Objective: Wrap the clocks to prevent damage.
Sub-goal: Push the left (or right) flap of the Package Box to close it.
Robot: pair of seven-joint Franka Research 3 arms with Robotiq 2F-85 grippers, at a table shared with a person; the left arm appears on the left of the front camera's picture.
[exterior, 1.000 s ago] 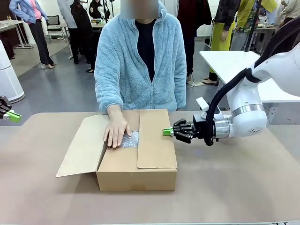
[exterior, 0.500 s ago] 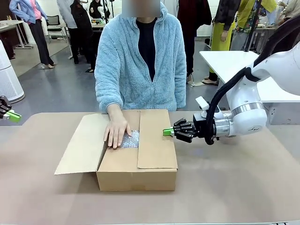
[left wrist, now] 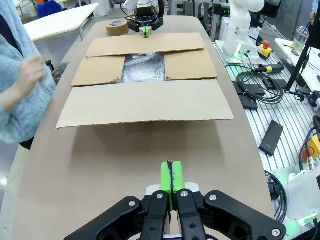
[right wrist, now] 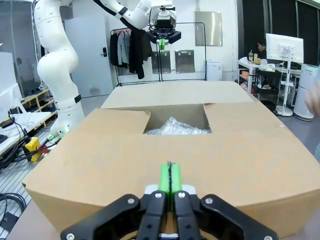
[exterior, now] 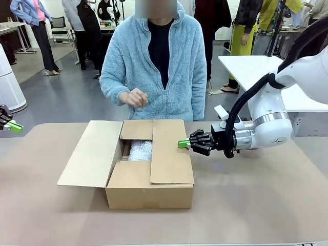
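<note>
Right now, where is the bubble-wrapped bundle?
In the front view, the bubble-wrapped bundle lies inside the cardboard box mid-table, showing between its flaps, left of the right gripper.

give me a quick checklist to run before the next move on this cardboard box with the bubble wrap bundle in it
1. Bubble-wrapped whitish bundle sits inside the brown cardboard box: ok.
2. Person's hand raised clear of the box: ok.
3. Right-side long flap folded down: ok.
4. Left-side long flap folded down: not ok, it lies open outward.
5. Right end effector shut at the right flap's edge: ok; touching it: cannot tell.
6. Left end effector shut, away from the box: ok.
</note>
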